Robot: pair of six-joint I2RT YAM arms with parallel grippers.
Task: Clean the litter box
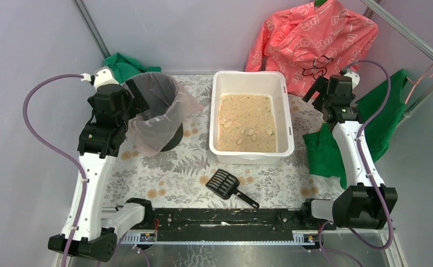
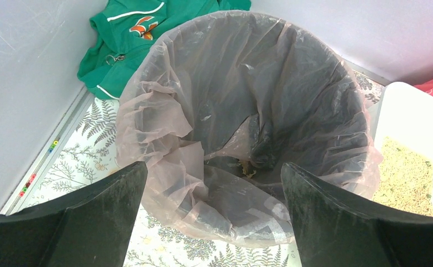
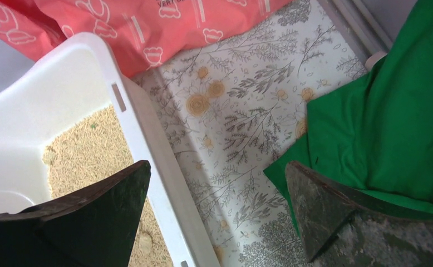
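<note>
Both arms are empty, so the cleaning looks to be at its very start. The left gripper [image 2: 213,167] hangs with its jaws spread wide right over the mouth of the round black bin lined with a clear plastic bag [image 1: 172,139]. The right gripper [image 3: 217,167] is just as wide apart and holds nothing. The large white rectangular plastic litter box with tan granules [image 1: 251,75] sits to the right gripper's left, with the box's right wall passing under that gripper's left finger, and off to the left gripper's right, just beside the bin. The black slotted plastic scoop [image 1: 229,186] lies flat on the fern-printed tablecloth [image 1: 175,167], back toward the arm bases from both grippers and apart from the box's near wall. Nothing touches it. The next move, as I judge it, is for one arm to draw back and come down low on the scoop's thin handle, which angles toward the right arm's side. The handle lies flush on the cloth, so the pinch must be shallow and square. Neither wrist camera shows the scoop. Each shows only a corner of the box. Pale lumps [image 1: 251,132] dot the granules, though their kind is hard to tell. Something small and tan sits at the bin's bottom, too dim to name.
</note>
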